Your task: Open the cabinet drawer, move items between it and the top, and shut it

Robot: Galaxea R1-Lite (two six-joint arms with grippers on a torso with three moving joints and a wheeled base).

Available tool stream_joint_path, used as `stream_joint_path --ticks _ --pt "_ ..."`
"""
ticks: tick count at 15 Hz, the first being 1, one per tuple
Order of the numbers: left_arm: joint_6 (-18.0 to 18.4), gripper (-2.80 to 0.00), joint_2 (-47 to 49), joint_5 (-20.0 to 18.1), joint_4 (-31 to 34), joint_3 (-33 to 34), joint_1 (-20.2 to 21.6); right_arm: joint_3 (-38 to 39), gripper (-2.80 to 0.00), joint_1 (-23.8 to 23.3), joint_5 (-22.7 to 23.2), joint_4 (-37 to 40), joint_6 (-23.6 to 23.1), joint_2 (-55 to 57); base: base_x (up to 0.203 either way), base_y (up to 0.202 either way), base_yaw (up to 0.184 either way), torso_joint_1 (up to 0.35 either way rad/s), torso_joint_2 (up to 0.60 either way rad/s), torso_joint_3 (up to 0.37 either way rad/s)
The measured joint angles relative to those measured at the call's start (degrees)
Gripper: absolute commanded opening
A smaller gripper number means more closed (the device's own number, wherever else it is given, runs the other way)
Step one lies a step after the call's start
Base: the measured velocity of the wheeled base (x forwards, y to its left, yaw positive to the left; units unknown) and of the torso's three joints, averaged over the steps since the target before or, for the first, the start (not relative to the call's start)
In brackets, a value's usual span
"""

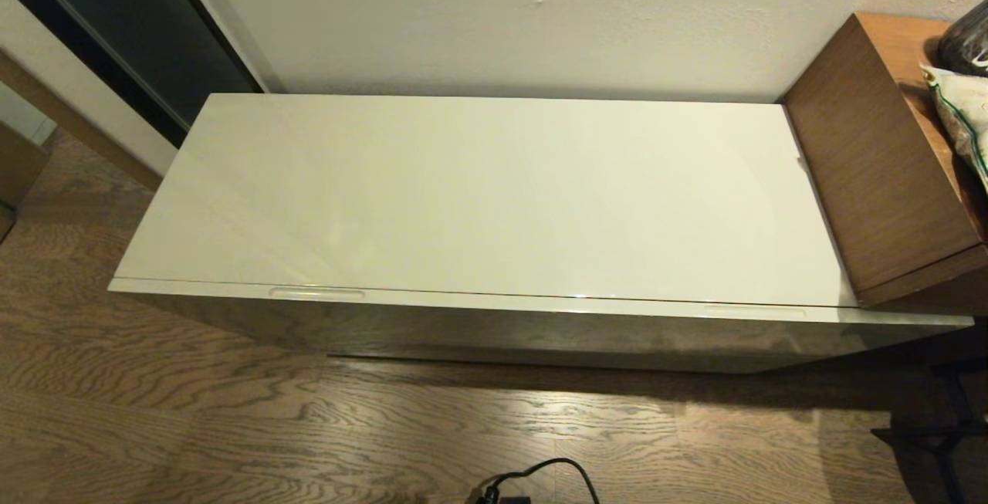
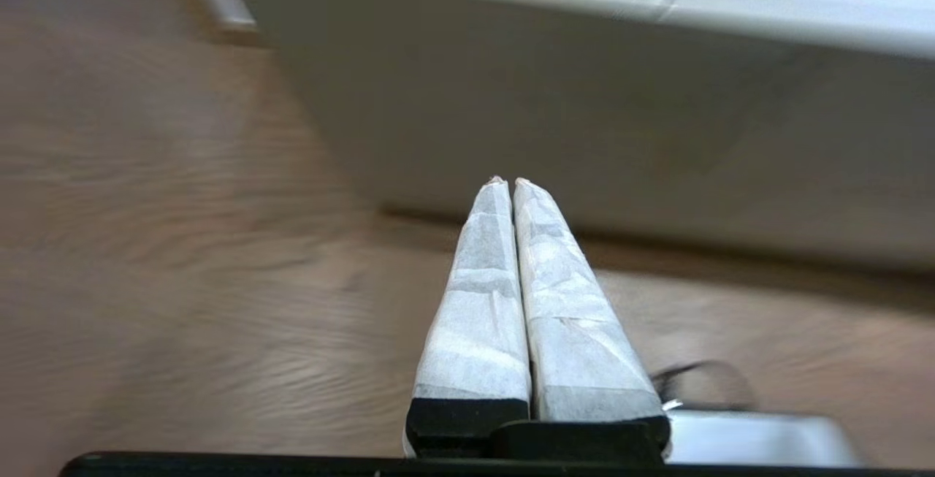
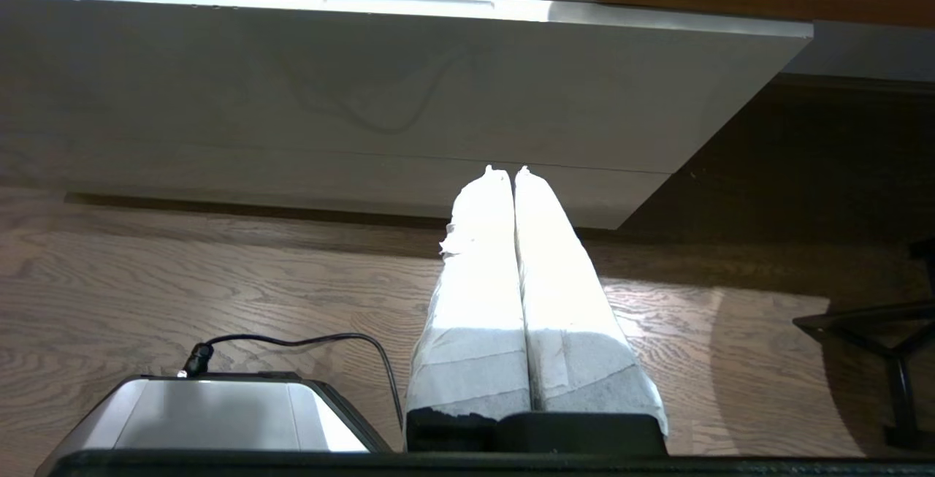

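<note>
Head view: black cable (image 1: 540, 473) on near floor; cabinet drawer (image 1: 540, 334) shut, long axis left-right, top (image 1: 478, 195) bare. Left wrist: left gripper (image 2: 505, 180) closed, empty, drawer front ahead. Right wrist: right gripper (image 3: 505, 169) closed, empty, similarly near.

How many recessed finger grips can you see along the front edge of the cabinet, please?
2: one grip lies toward the left end of the drawer front, the other toward the right end near the brown wooden unit.

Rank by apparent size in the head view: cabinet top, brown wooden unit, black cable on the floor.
1. the top
2. brown wooden unit, partly cut off by the frame
3. black cable, smallest
</note>
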Motion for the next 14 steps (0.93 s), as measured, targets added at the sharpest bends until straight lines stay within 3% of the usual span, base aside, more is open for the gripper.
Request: stream_joint_path --ticks 2,14 --pt "3.7 -2.8 0.0 -0.5 0.4 0.2 -0.1 0.0 -2.8 0.0 0.0 0.0 0.0 0.0 0.0 0.0 0.0 0.0 0.0 0.0" --pt "3.1 -2.8 0.0 -0.5 2.6 0.3 0.0 0.0 -2.8 0.0 0.0 0.0 0.0 0.0 0.0 0.0 0.0 0.0 0.0 0.0"
